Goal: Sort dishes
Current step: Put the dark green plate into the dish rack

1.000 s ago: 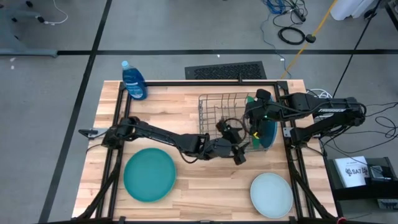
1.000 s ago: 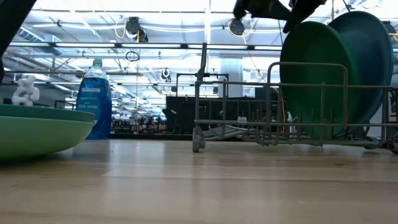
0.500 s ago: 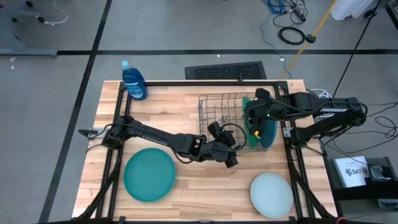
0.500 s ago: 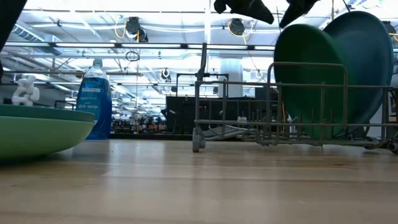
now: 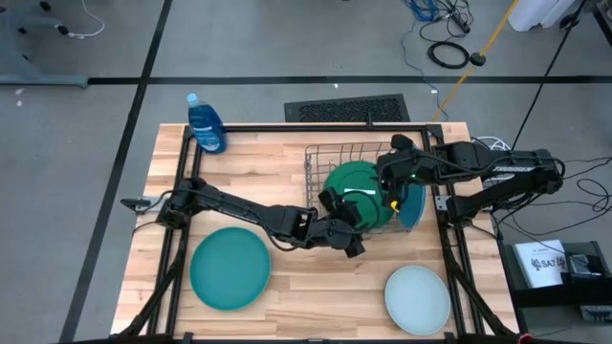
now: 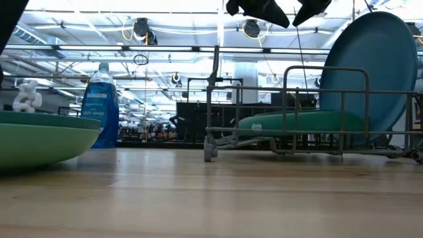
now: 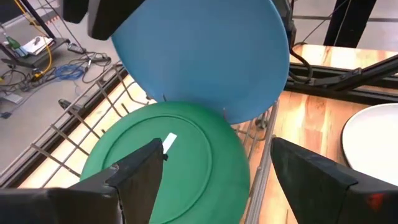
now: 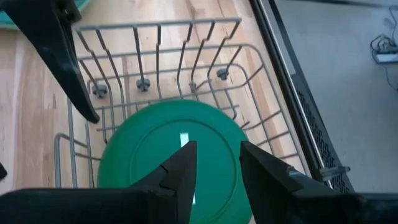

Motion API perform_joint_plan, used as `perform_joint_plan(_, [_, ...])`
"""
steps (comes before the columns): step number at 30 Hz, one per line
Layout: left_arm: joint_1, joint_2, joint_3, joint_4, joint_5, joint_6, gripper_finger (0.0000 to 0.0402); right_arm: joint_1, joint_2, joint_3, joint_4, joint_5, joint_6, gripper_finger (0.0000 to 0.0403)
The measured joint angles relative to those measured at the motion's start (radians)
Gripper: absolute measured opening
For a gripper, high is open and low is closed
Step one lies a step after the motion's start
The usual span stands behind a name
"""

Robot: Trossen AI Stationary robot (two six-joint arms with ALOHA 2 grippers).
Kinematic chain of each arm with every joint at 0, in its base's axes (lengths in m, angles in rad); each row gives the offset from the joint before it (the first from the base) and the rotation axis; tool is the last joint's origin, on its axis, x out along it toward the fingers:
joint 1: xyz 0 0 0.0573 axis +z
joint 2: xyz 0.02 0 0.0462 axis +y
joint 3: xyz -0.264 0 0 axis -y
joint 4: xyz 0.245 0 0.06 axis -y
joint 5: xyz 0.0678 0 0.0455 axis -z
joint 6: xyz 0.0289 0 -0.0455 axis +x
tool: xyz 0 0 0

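A dark green plate (image 5: 356, 189) with a white sticker (image 7: 168, 142) lies flat inside the grey wire rack (image 5: 325, 164), resting on its bottom wires (image 6: 301, 122). A blue plate (image 5: 414, 203) stands on edge at the rack's right end, leaning on the wires (image 6: 370, 73). My left gripper (image 5: 346, 225) hovers open at the rack's near side, above the green plate (image 7: 186, 162), touching nothing. My right gripper (image 5: 390, 182) hangs above the rack with a narrow gap between its fingers (image 8: 216, 171) and nothing in it. A teal plate (image 5: 229, 268) and a pale mint plate (image 5: 417, 298) lie on the table.
A blue plastic bottle (image 5: 206, 124) stands at the table's far left corner. The rack's upright tines (image 8: 158, 53) rise at its far side. Bare wood lies between the teal and mint plates (image 5: 325, 287). Black frame rails (image 5: 449, 239) border the table.
The dark green plate, which stood on edge against the blue plate, has tipped over toward the table's left and now lies flat in the rack. My left gripper has drawn back a little toward the table's left, staying open. The blue plate stays upright.
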Motion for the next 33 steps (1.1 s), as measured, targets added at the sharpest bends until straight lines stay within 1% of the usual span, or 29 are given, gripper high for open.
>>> perform_joint_plan(4, [-0.006, -0.025, -0.002, -0.035, -0.031, 0.022, 0.0292, 0.015, -0.015, 0.000, 0.047, 0.001, -0.033, 0.0116])
perform_joint_plan(8, [-0.022, -0.104, -0.002, -0.143, -0.137, 0.024, 0.0291, 0.038, -0.047, 0.001, 0.069, -0.001, -0.034, 0.0116])
perform_joint_plan(12, [-0.038, -0.180, -0.002, -0.260, -0.220, 0.019, 0.0275, 0.040, -0.067, 0.002, -0.041, -0.042, 0.038, 0.0116])
perform_joint_plan(16, [-0.043, -0.239, -0.060, -0.260, -0.224, 0.019, 0.0249, 0.040, -0.065, 0.002, -0.130, -0.048, 0.096, 0.0116])
perform_joint_plan(20, [-0.021, -0.239, -0.131, -0.204, -0.144, 0.019, 0.0218, 0.041, -0.065, 0.002, -0.098, -0.048, 0.105, 0.0116])
perform_joint_plan(23, [0.006, -0.239, -0.212, -0.088, -0.033, 0.020, 0.0190, 0.040, -0.057, 0.002, -0.079, -0.055, 0.115, 0.0116])
perform_joint_plan(26, [0.033, -0.238, -0.263, -0.006, 0.064, 0.020, 0.0160, 0.041, -0.031, 0.002, -0.076, -0.079, 0.137, 0.0116])
perform_joint_plan(30, [0.075, -0.238, -0.277, 0.086, 0.210, 0.025, 0.0118, 0.041, 0.010, 0.002, -0.082, -0.081, 0.161, 0.0116])
perform_joint_plan(33, [0.097, -0.241, -0.277, 0.101, 0.237, 0.049, 0.0090, 0.041, 0.048, 0.002, -0.081, -0.081, 0.168, 0.0116])
